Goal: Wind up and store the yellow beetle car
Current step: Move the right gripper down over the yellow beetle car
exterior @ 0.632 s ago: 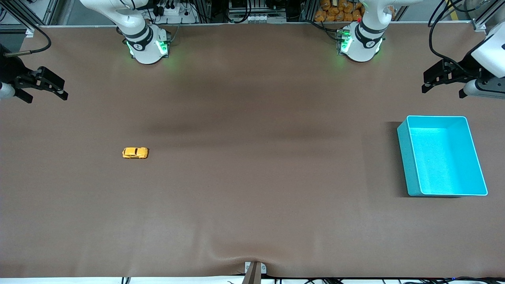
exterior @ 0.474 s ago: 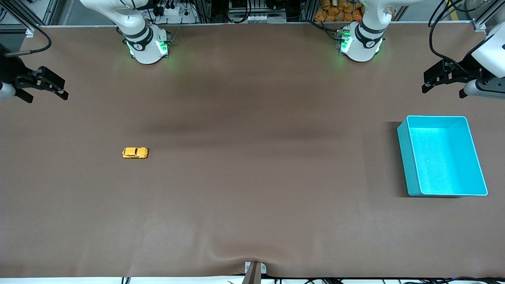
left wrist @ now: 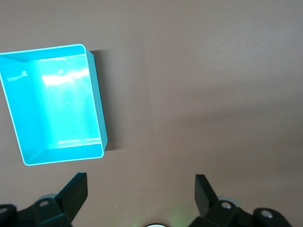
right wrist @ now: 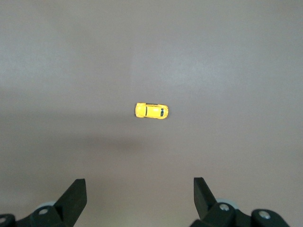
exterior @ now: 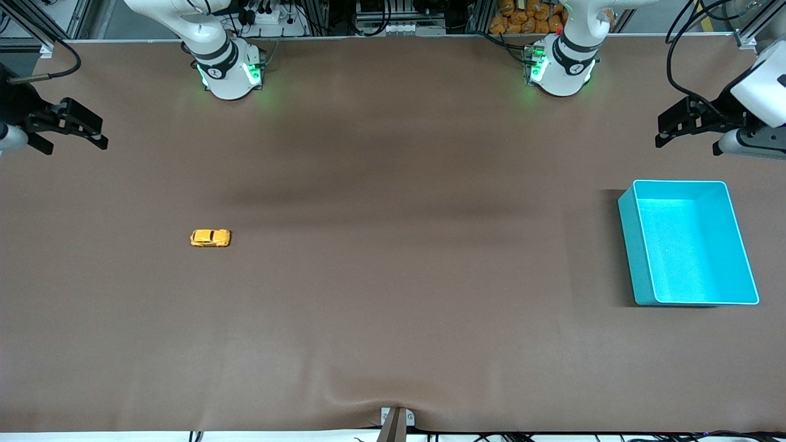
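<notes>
The yellow beetle car (exterior: 210,238) (right wrist: 151,110) stands alone on the brown table, toward the right arm's end. My right gripper (exterior: 75,147) (right wrist: 138,185) hangs open and empty over bare table at that end, well apart from the car. My left gripper (exterior: 686,147) (left wrist: 140,182) is open and empty too, over bare table at the left arm's end, close to the turquoise bin.
The turquoise bin (exterior: 632,245) (left wrist: 97,104) is open-topped with nothing in it and stands near the left arm's end. Both arm bases (exterior: 228,73) (exterior: 562,70) stand along the table edge farthest from the front camera. The brown mat (exterior: 393,276) has a slight wrinkle near the front edge.
Both grippers have shifted slightly over their ends of the table. The car and the bin have not moved.
</notes>
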Controlling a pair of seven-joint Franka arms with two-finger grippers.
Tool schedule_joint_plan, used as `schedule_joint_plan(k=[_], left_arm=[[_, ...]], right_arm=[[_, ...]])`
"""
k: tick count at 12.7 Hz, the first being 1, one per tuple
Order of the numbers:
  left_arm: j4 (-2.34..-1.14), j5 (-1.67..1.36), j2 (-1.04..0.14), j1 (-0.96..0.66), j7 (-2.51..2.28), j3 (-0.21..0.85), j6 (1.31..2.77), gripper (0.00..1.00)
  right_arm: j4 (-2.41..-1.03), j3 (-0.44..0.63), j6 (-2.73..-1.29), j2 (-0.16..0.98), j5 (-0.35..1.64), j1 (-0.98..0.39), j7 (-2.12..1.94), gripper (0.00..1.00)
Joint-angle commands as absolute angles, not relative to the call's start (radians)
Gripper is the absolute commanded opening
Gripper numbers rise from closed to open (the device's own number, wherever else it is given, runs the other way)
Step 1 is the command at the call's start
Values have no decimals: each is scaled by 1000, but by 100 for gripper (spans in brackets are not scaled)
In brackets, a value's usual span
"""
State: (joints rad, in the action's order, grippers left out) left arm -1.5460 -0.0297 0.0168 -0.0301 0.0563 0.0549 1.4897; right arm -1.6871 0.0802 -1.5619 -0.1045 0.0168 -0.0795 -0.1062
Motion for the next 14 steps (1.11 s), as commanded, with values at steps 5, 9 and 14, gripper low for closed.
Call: schedule_joint_plan(k=[5,9,14], left_arm=[[-1539,-20,5,-32,55,58,1488,100],[-1535,-25,3,-35,55,58,1489,100],[-1537,-25,-5,-35,55,58,1489,100]], right_arm=[[-1827,89,-1801,78,-2,-84,-929,100],[-2004,83,-2093,169,-25,-113,-1263,100],[-2057,75,-2270,325,-26,-126,-1523,95]])
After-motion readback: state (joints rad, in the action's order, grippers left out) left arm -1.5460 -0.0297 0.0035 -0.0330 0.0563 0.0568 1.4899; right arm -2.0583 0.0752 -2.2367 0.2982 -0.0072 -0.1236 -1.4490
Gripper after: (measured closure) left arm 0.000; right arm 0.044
